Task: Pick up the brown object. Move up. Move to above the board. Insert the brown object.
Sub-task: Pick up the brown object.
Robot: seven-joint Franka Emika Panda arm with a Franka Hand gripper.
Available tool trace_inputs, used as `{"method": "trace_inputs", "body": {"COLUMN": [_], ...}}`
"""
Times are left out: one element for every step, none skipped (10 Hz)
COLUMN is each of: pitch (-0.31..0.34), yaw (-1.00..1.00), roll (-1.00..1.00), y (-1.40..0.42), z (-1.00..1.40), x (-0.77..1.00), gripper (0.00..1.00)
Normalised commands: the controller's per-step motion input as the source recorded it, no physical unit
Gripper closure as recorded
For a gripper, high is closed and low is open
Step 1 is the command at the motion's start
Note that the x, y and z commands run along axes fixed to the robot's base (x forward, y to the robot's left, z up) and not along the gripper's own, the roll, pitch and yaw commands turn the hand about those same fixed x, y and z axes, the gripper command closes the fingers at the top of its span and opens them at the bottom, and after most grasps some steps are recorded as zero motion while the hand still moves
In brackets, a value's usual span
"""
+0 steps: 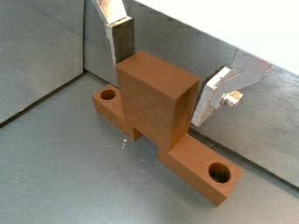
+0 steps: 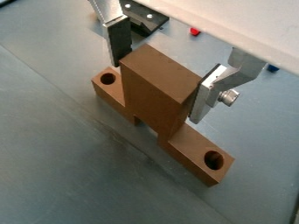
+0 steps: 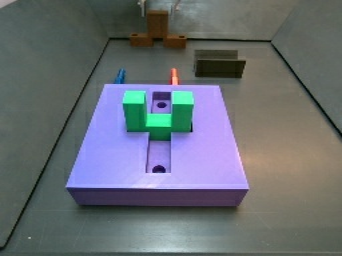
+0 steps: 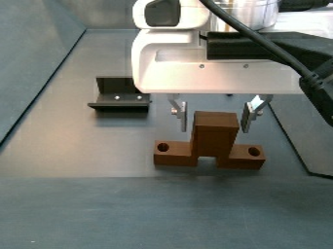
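The brown object (image 1: 158, 96) is an upright block on a flat base with a hole at each end. It stands on the grey floor in both wrist views (image 2: 158, 87) and in both side views (image 4: 215, 136) (image 3: 158, 38). My gripper (image 4: 215, 120) is lowered over it, with one silver finger on each side of the upright block (image 1: 163, 87) (image 2: 159, 87). A small gap shows between the fingers (image 4: 178, 109) and the block, so the gripper is open. The purple board (image 3: 201, 150) lies apart from it, nearer that camera, and carries a green piece (image 3: 158, 110).
The fixture (image 4: 117, 97) stands on the floor beside the brown object and also shows in a side view (image 3: 221, 66). A red peg (image 3: 174, 75) and a blue peg (image 3: 118, 75) lie by the board's far edge. Grey walls enclose the floor.
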Motion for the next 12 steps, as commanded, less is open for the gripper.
{"method": "trace_inputs", "body": {"pitch": [-0.019,-0.019,-0.011,0.0,0.0,0.0,0.0,0.0,0.0,0.0,0.0,0.0], "yaw": [0.01,0.01,0.0,0.0,0.0,0.0,0.0,0.0,0.0,0.0,0.0,0.0], "roll": [-0.02,-0.01,-0.02,0.0,0.0,0.0,0.0,0.0,0.0,0.0,0.0,0.0], "y": [0.0,0.0,0.0,0.0,0.0,0.0,0.0,0.0,0.0,0.0,0.0,0.0], "z": [-0.16,-0.22,-0.18,0.0,0.0,0.0,0.0,0.0,0.0,0.0,0.0,0.0], "x": [-0.08,-0.05,0.0,0.0,0.0,0.0,0.0,0.0,0.0,0.0,0.0,0.0], "gripper": [0.0,0.0,0.0,0.0,1.0,1.0,1.0,1.0,1.0,1.0,1.0,1.0]}}
